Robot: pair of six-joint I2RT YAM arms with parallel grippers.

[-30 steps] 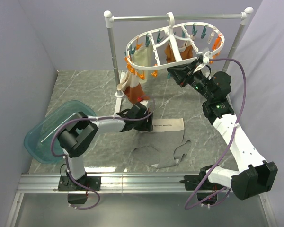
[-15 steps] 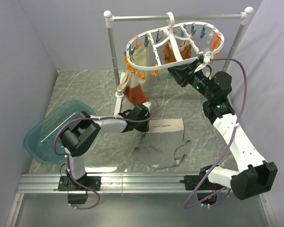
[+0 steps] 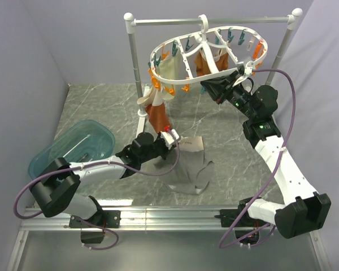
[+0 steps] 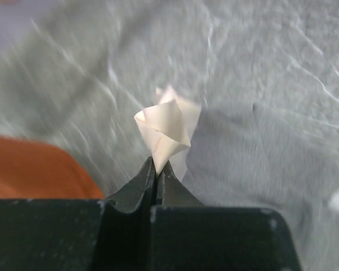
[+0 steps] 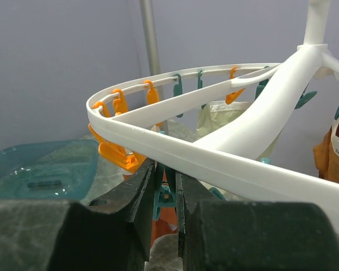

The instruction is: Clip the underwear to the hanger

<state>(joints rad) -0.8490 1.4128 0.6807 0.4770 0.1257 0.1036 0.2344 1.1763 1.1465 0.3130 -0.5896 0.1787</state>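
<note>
Underwear (image 3: 192,164) hangs from the left pincer (image 3: 170,137) with its grey lower part apparently resting on the bench (image 3: 101,113), low and left of the hanger (image 3: 220,74). The right pincer (image 3: 210,87) sits up at the hanger's near rim, I'd guess to ready a clip. From the left wrist, the pincer (image 4: 156,169) is clamped tight on a folded cream edge of the underwear (image 4: 165,127), holding it up. From the right wrist, the pincer (image 5: 165,180) is nearly closed around a teal peg (image 5: 163,199) under the white rim, probably squeezing it open for the cloth.
</note>
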